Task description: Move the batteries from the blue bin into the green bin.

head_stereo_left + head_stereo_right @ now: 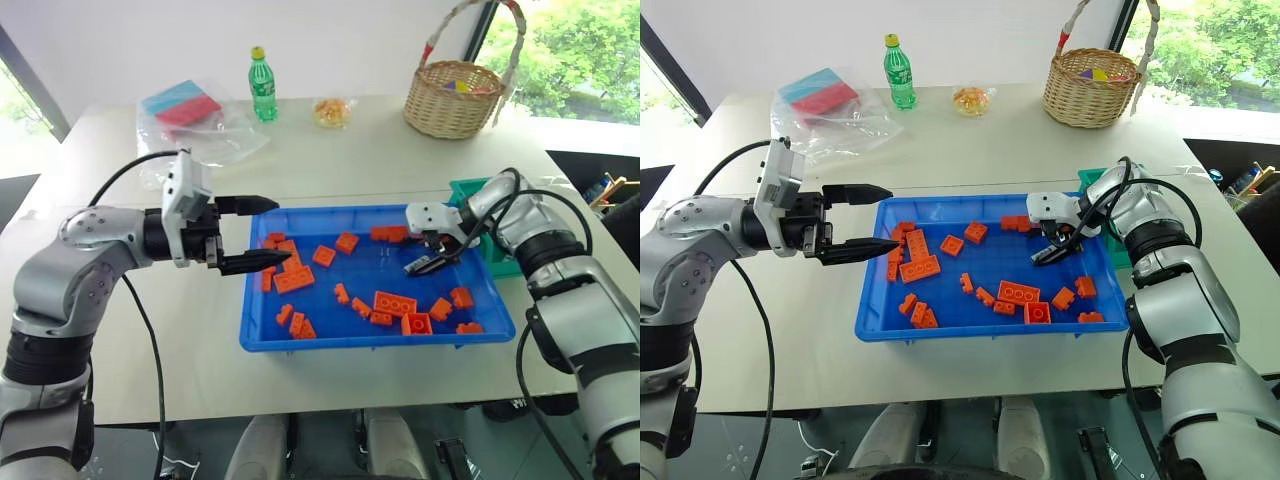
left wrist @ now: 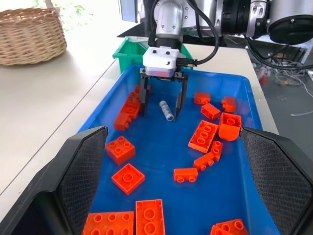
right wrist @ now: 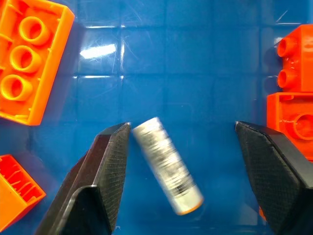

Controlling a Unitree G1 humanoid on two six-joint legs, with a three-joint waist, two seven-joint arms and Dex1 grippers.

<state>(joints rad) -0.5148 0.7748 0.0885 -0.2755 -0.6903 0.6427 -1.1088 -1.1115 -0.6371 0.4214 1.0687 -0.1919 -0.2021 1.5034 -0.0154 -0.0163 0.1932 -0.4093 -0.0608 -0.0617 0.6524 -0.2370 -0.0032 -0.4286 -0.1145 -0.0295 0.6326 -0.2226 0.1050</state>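
The blue bin (image 1: pixel 262 340) sits in the middle of the table, with several orange bricks (image 1: pixel 394 302) scattered in it. One silver-grey battery (image 2: pixel 166 110) lies on its floor near the far right corner. My right gripper (image 1: pixel 424 262) points down into the bin, open, with the battery (image 3: pixel 167 165) lying between its fingers (image 3: pixel 105 171), close to one pad. The green bin (image 1: pixel 466 189) stands just beyond the blue bin's right end, partly hidden by my right arm. My left gripper (image 1: pixel 278 231) hovers open and level over the blue bin's left rim, holding nothing.
A wicker basket (image 1: pixel 452 98) stands at the table's far right. A green bottle (image 1: pixel 261 85), a clear plastic bag (image 1: pixel 190 115) and a small snack packet (image 1: pixel 332 110) lie along the far side. Bricks (image 3: pixel 29 58) lie a little way from the battery.
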